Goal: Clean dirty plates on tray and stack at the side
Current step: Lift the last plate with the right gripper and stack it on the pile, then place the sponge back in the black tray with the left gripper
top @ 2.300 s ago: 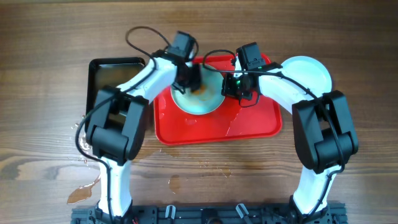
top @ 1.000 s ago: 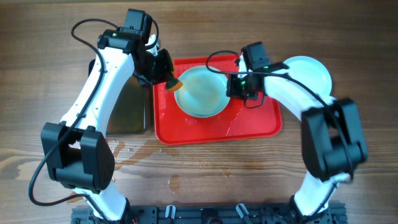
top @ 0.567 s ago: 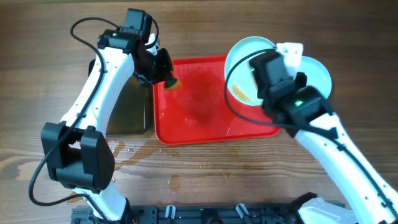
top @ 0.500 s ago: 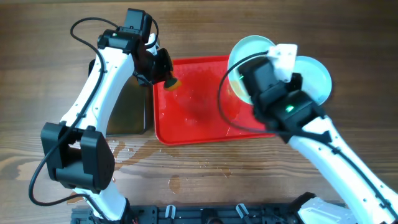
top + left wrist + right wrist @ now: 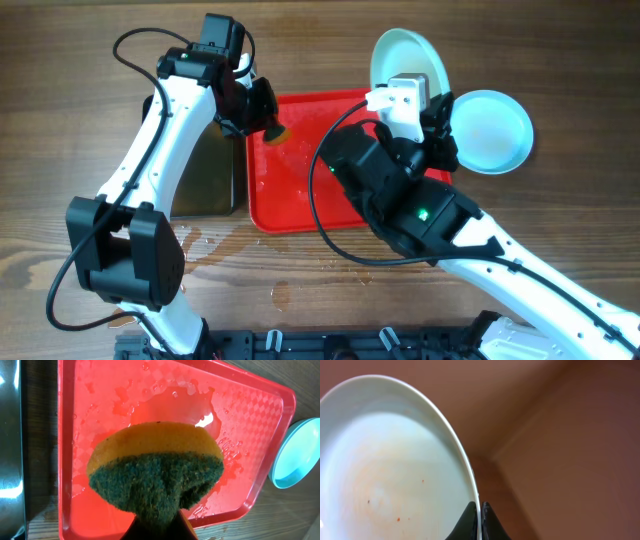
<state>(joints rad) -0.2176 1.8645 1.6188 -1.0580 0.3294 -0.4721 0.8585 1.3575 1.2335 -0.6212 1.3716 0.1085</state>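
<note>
My right gripper point(image 5: 480, 512) is shut on the rim of a pale blue plate point(image 5: 385, 470) with faint orange smears and specks. In the overhead view this plate point(image 5: 408, 58) is tilted and lifted high over the far right corner of the red tray point(image 5: 300, 195). The tray is wet and has no plate on it. A second pale blue plate point(image 5: 492, 130) lies on the table right of the tray. My left gripper point(image 5: 160, 530) is shut on a yellow-and-green sponge point(image 5: 157, 472), held above the tray's far left corner point(image 5: 273, 131).
A black pan point(image 5: 205, 185) lies left of the tray, partly under my left arm. Water is spilled on the wood at the front left point(image 5: 200, 240) and in front of the tray point(image 5: 290, 292). My right arm covers the tray's right half.
My right gripper lifted the plate off the tray and raised it up and to the right, tilting it. My left gripper moved off the plate to the tray's far left corner and stays there.
</note>
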